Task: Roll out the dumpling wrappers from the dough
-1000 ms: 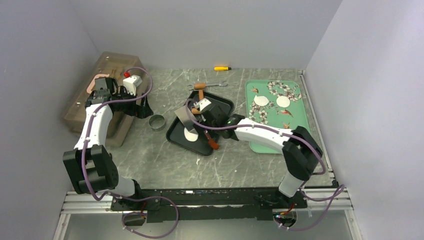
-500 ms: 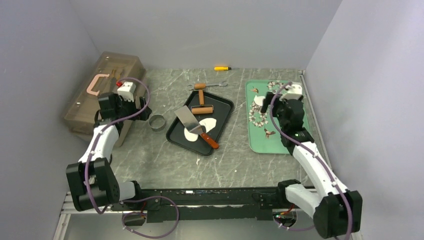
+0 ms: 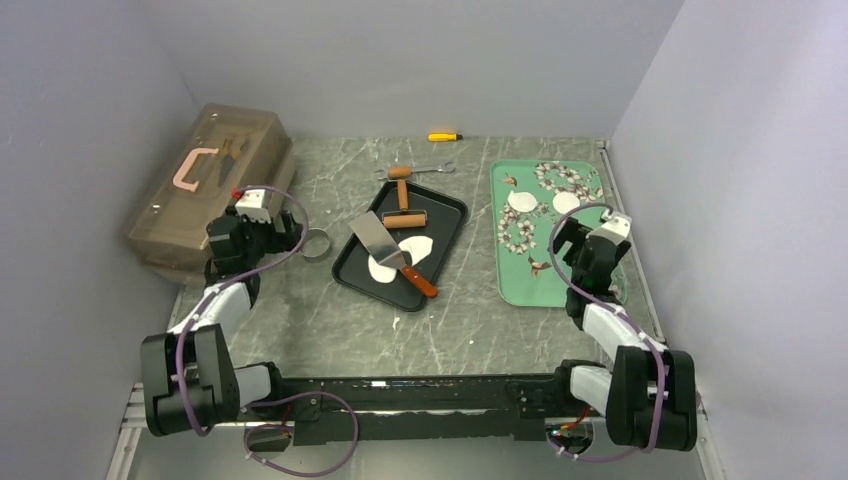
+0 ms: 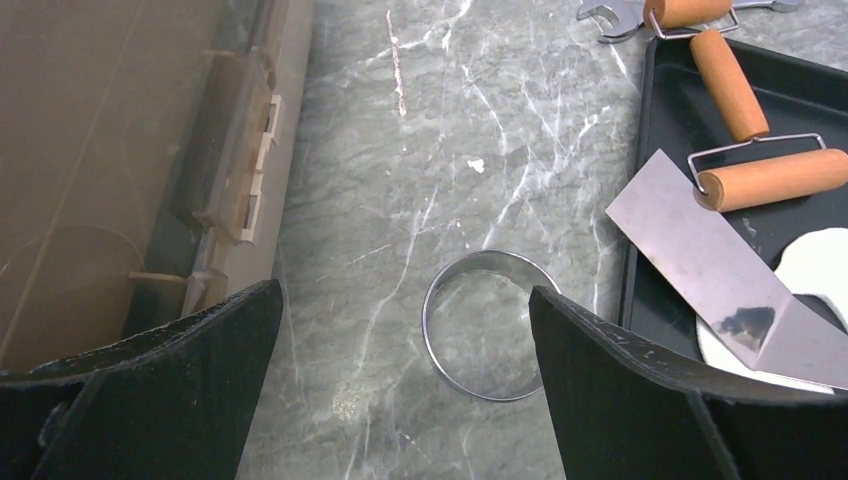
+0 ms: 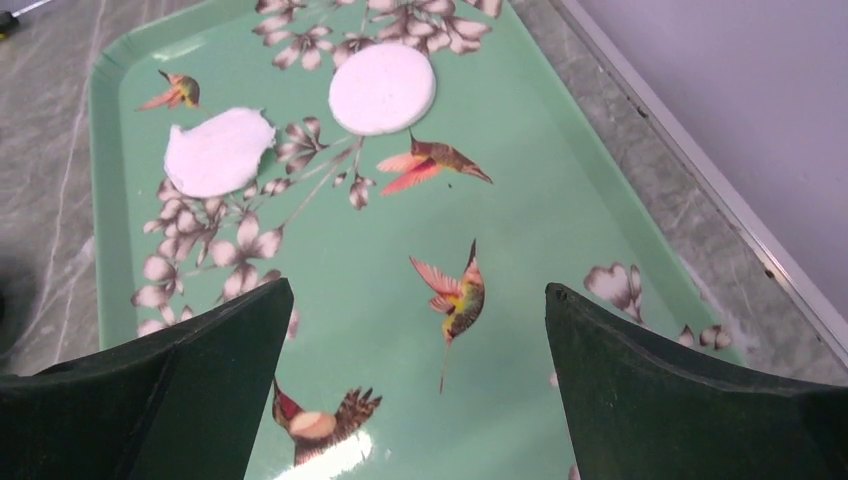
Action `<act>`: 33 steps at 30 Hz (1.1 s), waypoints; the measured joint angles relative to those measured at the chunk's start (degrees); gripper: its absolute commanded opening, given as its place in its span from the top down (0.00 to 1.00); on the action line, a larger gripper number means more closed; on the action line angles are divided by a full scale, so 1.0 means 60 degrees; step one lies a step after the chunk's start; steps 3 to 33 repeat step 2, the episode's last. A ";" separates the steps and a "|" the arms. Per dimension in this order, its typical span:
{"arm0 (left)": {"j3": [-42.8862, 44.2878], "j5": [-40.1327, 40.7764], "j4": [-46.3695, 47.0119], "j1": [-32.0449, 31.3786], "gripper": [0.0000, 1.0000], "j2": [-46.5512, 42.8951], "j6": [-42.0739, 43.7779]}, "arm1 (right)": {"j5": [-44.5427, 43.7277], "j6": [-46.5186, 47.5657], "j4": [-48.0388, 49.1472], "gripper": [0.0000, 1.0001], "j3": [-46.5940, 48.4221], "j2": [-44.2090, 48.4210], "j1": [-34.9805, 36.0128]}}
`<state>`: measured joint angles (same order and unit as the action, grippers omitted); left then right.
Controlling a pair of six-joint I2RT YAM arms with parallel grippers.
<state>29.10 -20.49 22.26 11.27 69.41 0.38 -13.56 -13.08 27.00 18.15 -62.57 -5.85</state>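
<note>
- Left gripper (image 4: 405, 292): jaws wide, empty, poised over the ring cutter (image 4: 428, 318).
- Right gripper (image 5: 417, 292): jaws wide, empty, over the green tray (image 5: 560, 200), which bears two wrappers (image 5: 382, 88).
- Dough (image 3: 416, 246): flattened sheet on the black tray (image 3: 447, 212), partly under the spatula (image 3: 375, 235), with the roller (image 3: 405, 218) beside it.
- Step, as judged: cutting rounds.
- Next: the left gripper closes on the cutter and presses it into the sheet.

On the counter (image 3: 300, 310), the baking tray (image 3: 352, 276) sits at centre and holds the roller (image 3: 404, 218), spatula (image 3: 380, 238) and dough (image 3: 418, 246). The ring cutter (image 3: 316, 244) lies just left of it, and the case (image 3: 200, 200) is far left. The serving tray (image 3: 520, 285), to the right, carries two dumpling wrappers (image 3: 522, 201). A wrench (image 3: 440, 168) lies behind the baking tray.
</note>
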 measured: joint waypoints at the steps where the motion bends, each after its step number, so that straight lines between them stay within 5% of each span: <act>1: -0.0120 -0.0004 0.0240 0.0000 0.01 0.0033 0.0000 | -0.0011 0.0000 0.0193 0.01 0.0000 -0.0109 0.0000; 33: -0.0208 -0.0004 0.0397 0.0000 0.01 0.0066 0.0000 | -0.0015 0.0000 0.0339 0.00 0.0000 -0.0200 0.0000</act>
